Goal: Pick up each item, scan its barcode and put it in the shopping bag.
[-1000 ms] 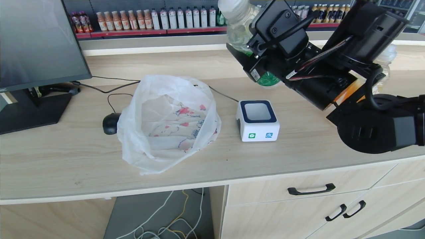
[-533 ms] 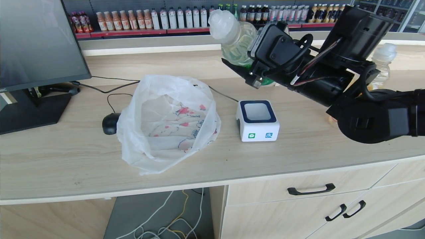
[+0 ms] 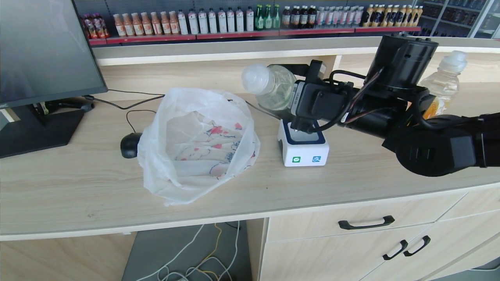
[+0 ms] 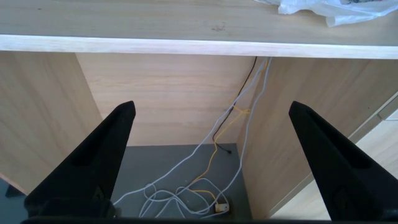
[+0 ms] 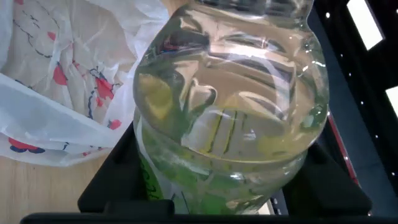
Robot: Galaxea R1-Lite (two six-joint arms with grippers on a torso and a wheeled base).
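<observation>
1. Bottle (image 3: 269, 88): the right gripper (image 3: 291, 93) has its fingers clamped on the lower body, holding it on its side in the air just above the scanner (image 3: 303, 146), cap pointing toward the shopping bag (image 3: 195, 144).
2. The left gripper (image 4: 211, 109) hangs below the counter (image 3: 351, 171) edge, fingers spread wide and holding nothing.
3. Step in hand, as I judge it: presenting the barcode. The label end sits nearest the scanner's window, but I cannot tell whether the code faces down.
4. The next move likely calls for a short carry sideways over the bag's open mouth and a low release, so the bag's limp rim does not fold shut.
5. Materials: the bottle is clear, ribbed plastic with pale liquid, a green label and a frosted domed cap. It is rounded and smooth, so it may roll in the grip. The scanner is a rigid white box with a dark-framed glass top. The bag is thin, crinkled white film with red and blue print.
6. A second bottle (image 3: 443, 84) stands upright farther right.
</observation>
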